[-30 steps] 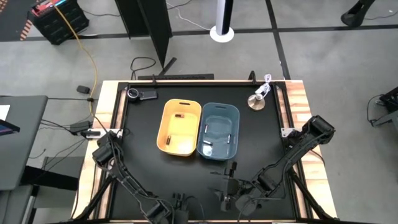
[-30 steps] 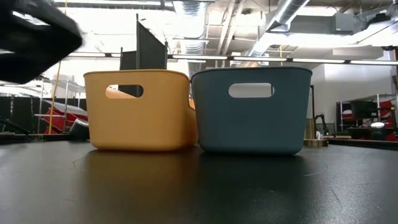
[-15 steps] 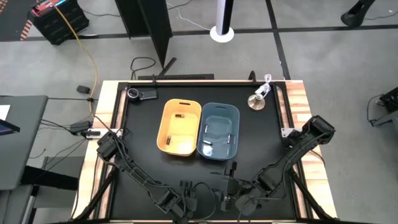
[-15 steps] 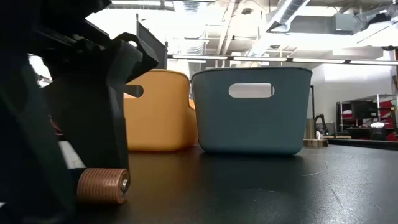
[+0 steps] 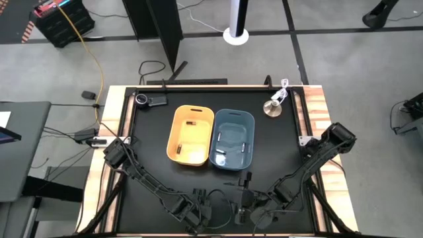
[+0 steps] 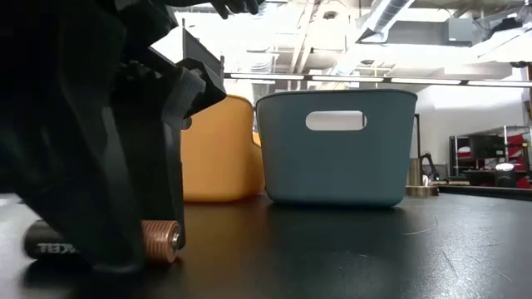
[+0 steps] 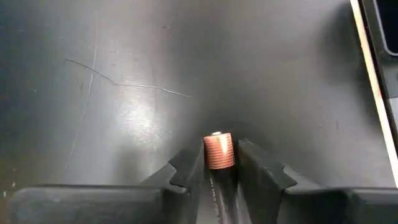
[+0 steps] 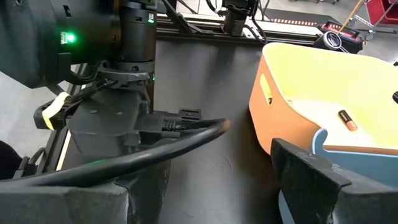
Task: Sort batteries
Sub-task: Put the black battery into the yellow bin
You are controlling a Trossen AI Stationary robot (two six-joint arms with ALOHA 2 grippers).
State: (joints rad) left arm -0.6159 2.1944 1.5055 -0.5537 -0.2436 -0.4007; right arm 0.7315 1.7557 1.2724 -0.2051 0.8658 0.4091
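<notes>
My left gripper (image 7: 219, 163) is low over the table's near edge (image 5: 197, 210) and is shut on a battery with a dark body and a copper-coloured end (image 6: 158, 242). My right gripper (image 8: 205, 199) is open and waits just right of it near the near edge (image 5: 246, 188), pointing at the bins. The yellow bin (image 5: 190, 135) and the blue bin (image 5: 232, 139) stand side by side mid-table. A few small batteries lie in each, one in the yellow bin (image 8: 347, 120) and one in the blue (image 5: 220, 153). My left gripper pinches the battery between its two fingers (image 7: 186, 167), which lie along its length. The copper end (image 7: 219, 151) sticks out past the fingertips and the dark body runs back between them. The battery lies level at the table top (image 6: 50, 247); I cannot tell whether it rests on it.
A round metal disc with a white cord (image 5: 272, 107) sits at the far right corner and a black round-lensed gadget (image 5: 147, 100) at the far left. Bare black tabletop (image 5: 149, 165) spreads between the bins and the near edge.
My left arm has swung toward the table's right along the near edge. It has come down in front of the yellow bin, bringing the battery with it. The battery has gone from out of view to level at the table top.
</notes>
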